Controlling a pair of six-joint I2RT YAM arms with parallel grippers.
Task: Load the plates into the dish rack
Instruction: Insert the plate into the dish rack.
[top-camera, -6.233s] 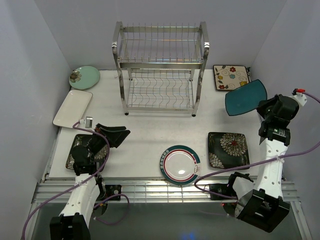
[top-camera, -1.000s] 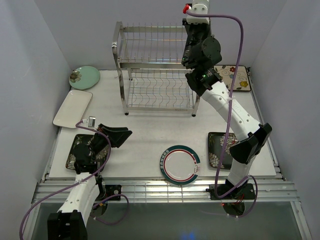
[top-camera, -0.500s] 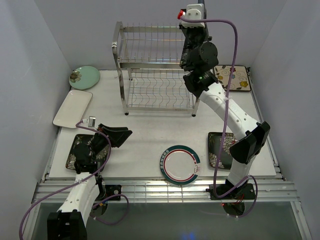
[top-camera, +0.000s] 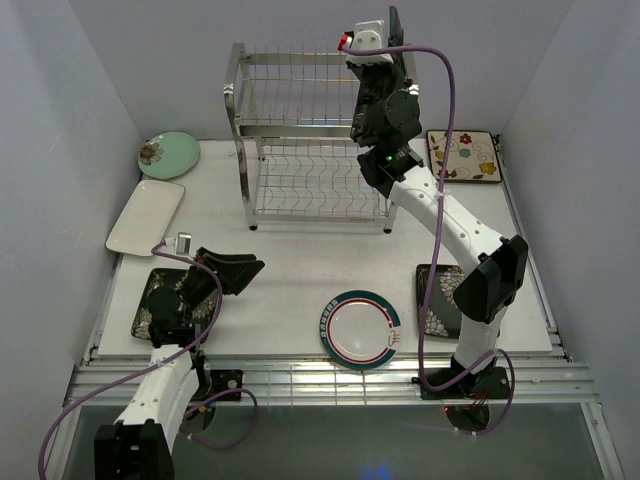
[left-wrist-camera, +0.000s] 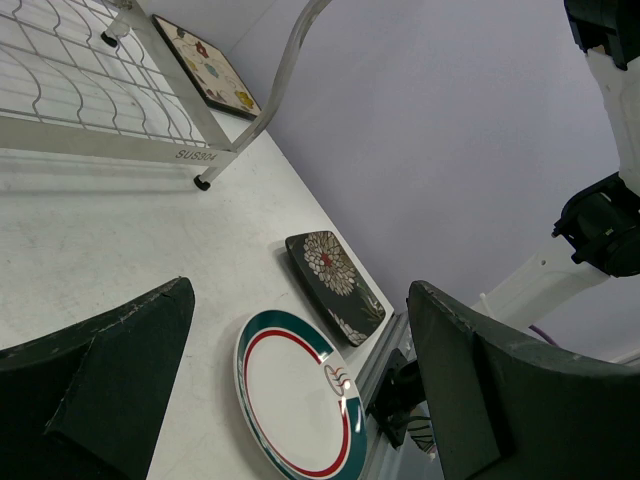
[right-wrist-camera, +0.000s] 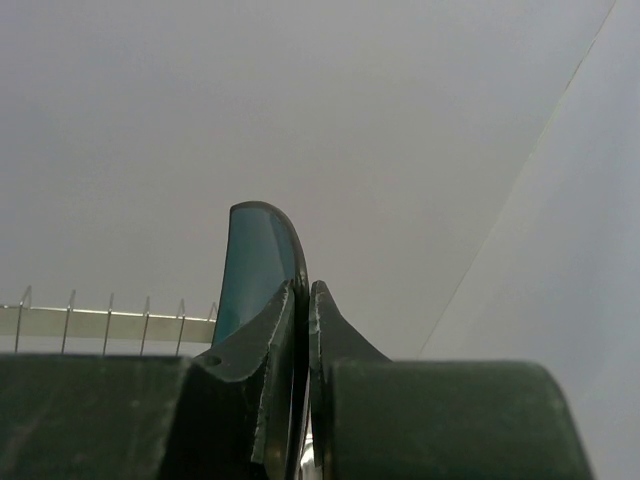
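R gripper (right-wrist-camera: 300, 292) pinches plain teal plate (right-wrist-camera: 255, 262) upright over 2-tier steel wire rack (top-camera: 300, 100), prob. for slotting; L gripper (left-wrist-camera: 300, 295) gapes wide.

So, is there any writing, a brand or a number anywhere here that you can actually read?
"SUS304": on the bottom rail of the dish rack, seen from the left wrist camera.
Nothing else is readable. The small mark on the round teal-rimmed plate looks like a drawing, not letters, and is too small to tell.
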